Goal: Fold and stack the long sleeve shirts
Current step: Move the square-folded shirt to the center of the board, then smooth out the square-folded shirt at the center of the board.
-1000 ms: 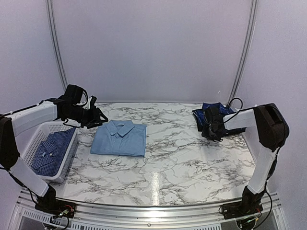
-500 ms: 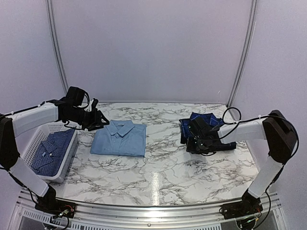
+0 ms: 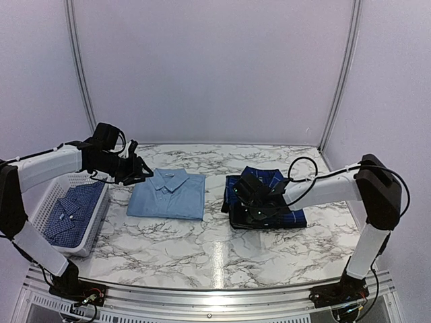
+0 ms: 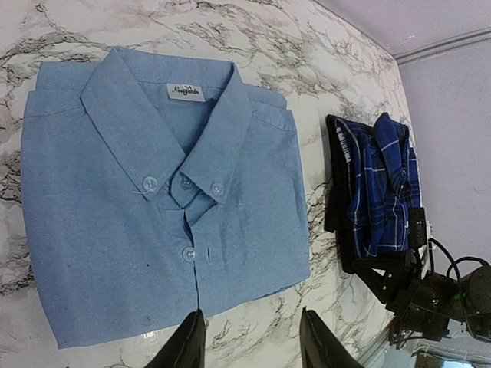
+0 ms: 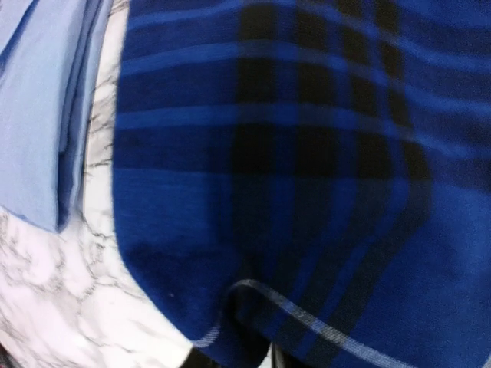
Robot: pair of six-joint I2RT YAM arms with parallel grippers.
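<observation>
Top external view: right gripper sits on the navy plaid shirt, grip unclear; light blue shirt lies just leftward; left gripper hovers open.

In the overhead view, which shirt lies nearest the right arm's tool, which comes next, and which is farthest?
1. navy plaid shirt: directly under the right tool, right of centre.
2. light blue shirt: left of centre.
3. checked shirt: far left, inside the basket.
</observation>
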